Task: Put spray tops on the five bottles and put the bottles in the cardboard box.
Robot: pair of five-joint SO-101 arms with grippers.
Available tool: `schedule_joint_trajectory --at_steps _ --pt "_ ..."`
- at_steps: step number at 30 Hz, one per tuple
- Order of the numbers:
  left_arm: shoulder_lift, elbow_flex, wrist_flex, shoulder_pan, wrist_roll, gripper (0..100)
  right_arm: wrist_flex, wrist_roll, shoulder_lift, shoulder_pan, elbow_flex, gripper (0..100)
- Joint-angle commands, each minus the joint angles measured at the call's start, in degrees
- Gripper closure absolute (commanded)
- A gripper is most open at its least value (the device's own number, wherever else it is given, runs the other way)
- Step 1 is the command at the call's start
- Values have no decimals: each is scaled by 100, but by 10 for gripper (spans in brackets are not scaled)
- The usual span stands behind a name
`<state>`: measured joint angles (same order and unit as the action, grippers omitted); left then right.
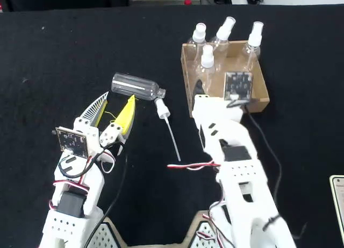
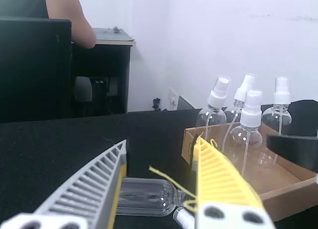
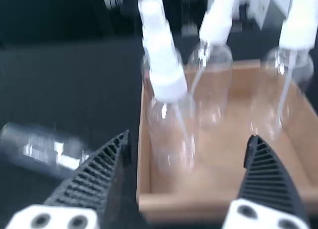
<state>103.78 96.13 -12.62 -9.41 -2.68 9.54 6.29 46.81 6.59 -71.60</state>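
Note:
One clear bottle [image 1: 134, 86] [image 2: 144, 196] lies on its side on the black table, uncapped. Just beyond its mouth lies a loose white spray top [image 1: 163, 109] [image 2: 183, 218] with its long tube. My left gripper [image 1: 118, 97] [image 2: 160, 142], with one grey and one yellow finger, is open just short of that bottle and touches nothing. The cardboard box [image 1: 258, 92] [image 3: 218, 189] holds several upright bottles with spray tops. My right gripper [image 3: 186, 139] is open at the box's near edge, its black fingers on either side of the nearest capped bottle [image 3: 166, 114] [image 1: 207, 65], which stands beyond their tips.
The right arm's body [image 1: 231, 151] stretches from the table's front edge to the box. A red and white cable [image 1: 193, 165] sticks out from the right arm over the cloth. A pale flat object [image 1: 337, 197] lies at the right edge.

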Motion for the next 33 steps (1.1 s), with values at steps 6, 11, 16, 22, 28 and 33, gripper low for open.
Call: schedule_joint_trajectory --at_steps 6,11,16,22,28,33 --pt "0 127 -105 75 35 791 2004 -26 338 1389 813 673" --pt "0 119 167 637 -44 791 1996 -695 -681 2303 1191 673" --pt "0 119 457 1402 -800 791 2031 -949 -2255 2365 2422 671" --pt "-9 119 765 1965 -1442 791 2989 -1591 -4224 2382 4699 669" --pt "-185 119 686 1701 -1556 791 4105 -2523 -5903 2391 7002 669" --pt "-396 145 888 1701 -1547 791 4800 -3007 -6967 2330 8523 669"
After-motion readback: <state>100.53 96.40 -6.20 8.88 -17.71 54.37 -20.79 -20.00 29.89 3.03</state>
